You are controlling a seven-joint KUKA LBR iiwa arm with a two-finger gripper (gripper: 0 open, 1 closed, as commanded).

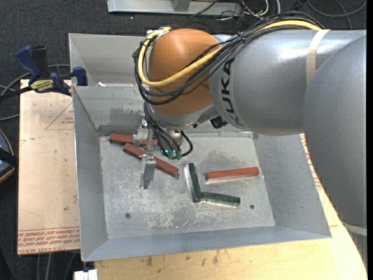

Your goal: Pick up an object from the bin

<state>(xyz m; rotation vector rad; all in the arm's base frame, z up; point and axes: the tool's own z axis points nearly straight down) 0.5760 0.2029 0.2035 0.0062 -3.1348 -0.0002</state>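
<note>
Gripper (148, 174) sits low at 10 o'clock in bin (87, 156), tip amid crossed red-brown bars (166, 167). Open or clenched: can't tell, wrist hides it. Outward: red bar (232, 174) at 3, dark green bars (195, 182) at 5, flat, prob. easier reach.

My claw (147, 179) hangs over the left half of the grey metal bin (175, 223). Behind it to the left lie two reddish-brown flat bars: the rear bar (119, 137) near the back wall, the nearer bar (134, 151) just before it. The nearer bar's other end lies just right of my claw. Further right, an upright dark green bar (194, 182) and a crosswise dark green bar (221, 200) meet in a corner. Behind the crosswise one lies a third reddish-brown bar (232, 174).
</note>
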